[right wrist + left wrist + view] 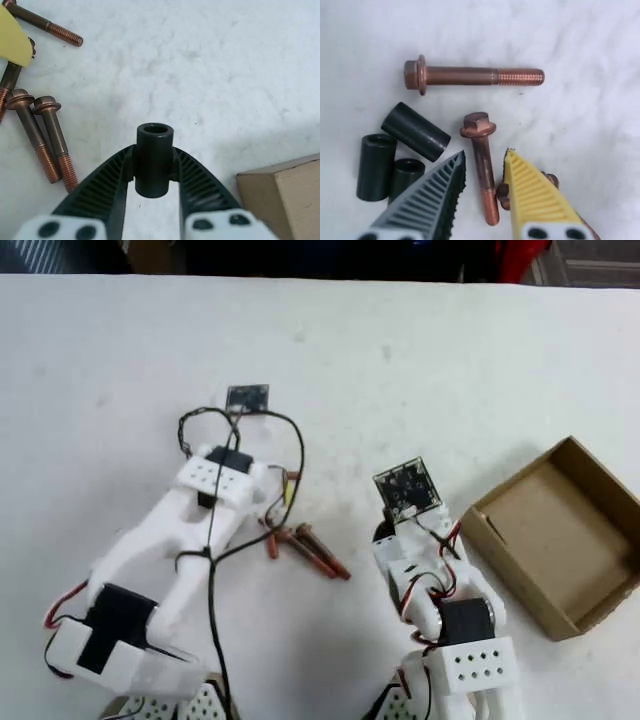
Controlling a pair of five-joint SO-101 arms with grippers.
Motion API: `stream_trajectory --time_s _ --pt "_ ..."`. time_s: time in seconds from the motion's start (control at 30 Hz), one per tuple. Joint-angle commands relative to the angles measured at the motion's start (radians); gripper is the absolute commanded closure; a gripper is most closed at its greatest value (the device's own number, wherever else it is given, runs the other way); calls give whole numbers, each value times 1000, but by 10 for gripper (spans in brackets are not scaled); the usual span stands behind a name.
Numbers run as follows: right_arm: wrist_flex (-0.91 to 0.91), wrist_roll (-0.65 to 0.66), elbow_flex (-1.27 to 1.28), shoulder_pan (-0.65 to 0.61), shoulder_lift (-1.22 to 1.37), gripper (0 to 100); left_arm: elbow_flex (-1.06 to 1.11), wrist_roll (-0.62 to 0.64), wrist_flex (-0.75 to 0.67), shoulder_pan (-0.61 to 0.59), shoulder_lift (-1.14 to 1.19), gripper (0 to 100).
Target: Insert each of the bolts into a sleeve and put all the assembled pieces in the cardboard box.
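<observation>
My left gripper (485, 154) is open, its grey and yellow fingers on either side of a copper bolt (481, 165) lying on the table. A second bolt (470, 76) lies farther out, and another is half hidden behind the yellow finger (530, 190). Three black sleeves (415, 131) lie beside the grey finger. My right gripper (153, 150) is shut on an upright black sleeve (154, 165) above the table, with two bolts (47, 137) off to its side. The cardboard box (560, 535) sits at the table's right, and nothing shows inside it.
In the high view the bolts (305, 545) lie between the two arms. The left arm (190, 520) stretches in from the front left with its cable looped over it. The right arm (440, 610) stands just left of the box. The white table (400, 360) stretches beyond.
</observation>
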Motion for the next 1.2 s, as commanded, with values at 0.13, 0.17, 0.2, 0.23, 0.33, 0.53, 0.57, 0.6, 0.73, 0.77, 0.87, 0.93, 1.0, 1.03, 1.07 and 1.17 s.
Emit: stream_trajectory --time_s 0.13,0.17,0.2,0.23,0.33,0.53,0.57,0.6,0.73,0.77,0.87,0.93,1.0,1.03,1.07,1.17 --pt "-24 -6 -11 12 -16 981 -28 78 -130 -12 102 842" --pt "-24 -6 -11 12 -16 981 -28 87 -138 -21 102 842" --pt "-24 -6 -11 12 -16 981 -28 87 -146 -31 101 842" --pt "-22 -6 -11 12 -16 981 -28 89 -150 -41 104 842" --pt "-22 -6 -5 10 -16 981 -26 92 -152 -42 108 843" --pt "-22 -6 0 7 -16 981 -23 94 -152 -44 108 847" --pt "-22 -6 0 8 -16 981 -20 94 -152 -44 108 862" --pt "-22 -6 0 10 -16 981 -20 94 -149 -45 108 889" --pt "-22 -6 0 10 -16 981 -20 92 -144 -45 108 966" --pt "-22 -6 0 10 -16 981 -18 92 -146 -45 108 951" --pt "-22 -6 0 10 -16 981 -21 92 -149 -45 110 967" --pt "-22 -6 0 10 -16 981 -25 87 -150 -38 110 979" --pt "-22 -6 0 10 -16 981 -26 84 -152 -30 110 976" --pt "-22 -6 0 10 -16 981 -26 84 -157 -25 110 976" --pt "-22 -6 0 10 -16 981 -25 83 -157 -24 108 976" --pt "-22 -6 2 8 -16 981 -26 9 -150 18 99 976"
